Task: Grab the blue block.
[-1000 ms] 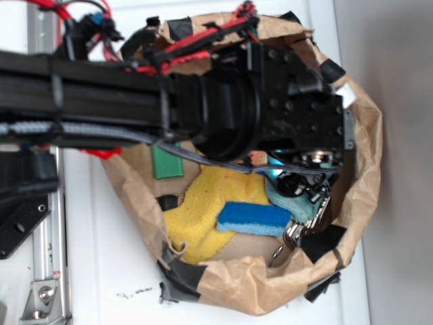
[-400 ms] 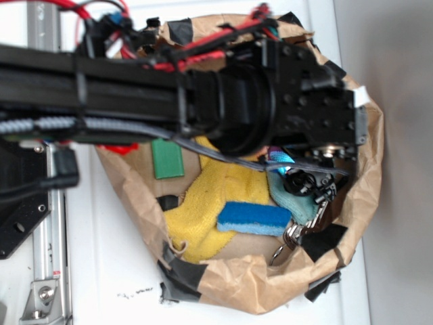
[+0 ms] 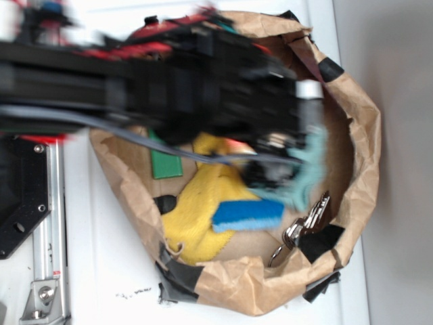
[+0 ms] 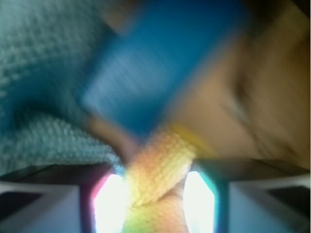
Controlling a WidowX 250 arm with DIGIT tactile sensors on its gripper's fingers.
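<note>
Wrist view puts the blue block (image 4: 163, 63) in the upper middle of the picture: a smooth, plain blue slab lying at a slant, motion-blurred, on the brown floor of the paper bag (image 3: 362, 135). It sits ahead of the gripper (image 4: 155, 199), not between its fingers. The block's left corner touches or overlaps a teal cloth (image 4: 43, 77), and just below it a fold of yellow cloth (image 4: 155, 170) runs straight into the gap between the jaws.

The jaws stand a narrow way apart and that gap is filled with yellow cloth. Whether they are pinching it or merely hanging over it I cannot tell through the blur.

From the exterior view the block itself is hidden under the blurred arm. What shows there is the blue sponge (image 3: 247, 215) on the yellow cloth, the green block (image 3: 166, 162) to the left, and some metal keys (image 3: 304, 227) near the bag's wall.

To do this step well, I judge the jaws need to open wider than the block's short side and be free of the yellow fold first. Then the wrist should move forward until the block is centred between the fingers, turned so the pads meet its long, flat edges squarely. Come down low enough to catch the hard sides, keeping clear of the teal cloth, which could drag up with it. The sponge is the wrong blue thing.
</note>
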